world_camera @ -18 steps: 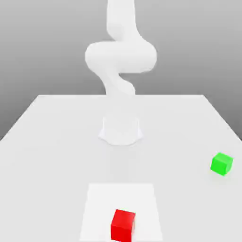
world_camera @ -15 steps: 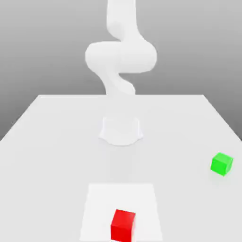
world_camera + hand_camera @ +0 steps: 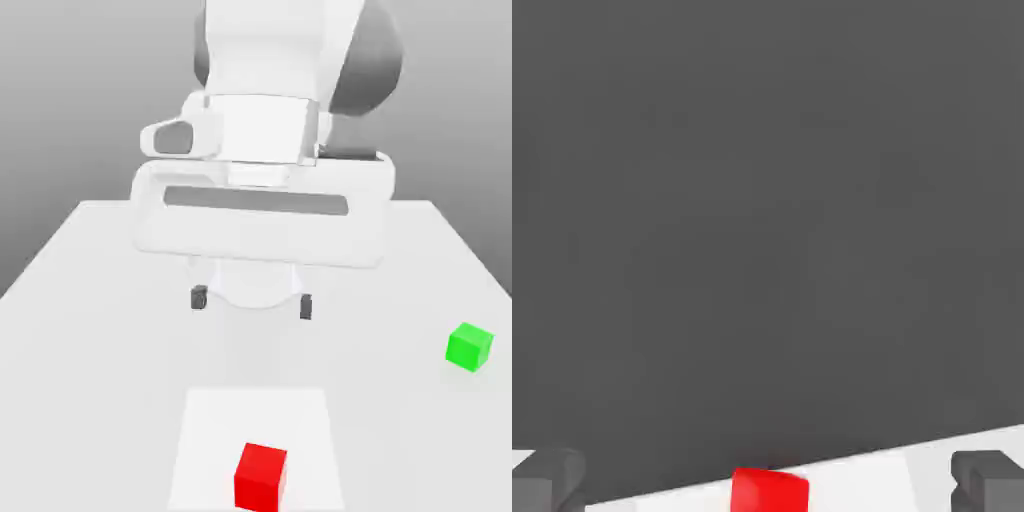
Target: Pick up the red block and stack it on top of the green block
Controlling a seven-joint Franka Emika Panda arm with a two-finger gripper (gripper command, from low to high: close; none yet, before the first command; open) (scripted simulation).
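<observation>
One red block (image 3: 260,478) lies nearest in the exterior view, at the near end of the pale square (image 3: 255,425) on the bench (image 3: 120,400), a little right of that square's middle line. It is a small plain cube, bright red and smooth, with a lighter top and a darker side, sitting a bit turned, so that two upright faces show. The fingers (image 3: 253,303) hang beyond it, on its far side and higher up, standing wide apart with nothing between them. Seen across the exterior view, the block falls between the two tips, nearer the right one, and touches neither. In the hand view it also shows between the two tips, at the edge of the bench.

Farther back and well to the exterior view's right sits the green block (image 3: 469,347), a plain bright cube, turned at an angle and well apart from both the red one and the fingers. Behind the fingers, the white robot base (image 3: 256,283) stands on the bench, in the middle from left to right.
</observation>
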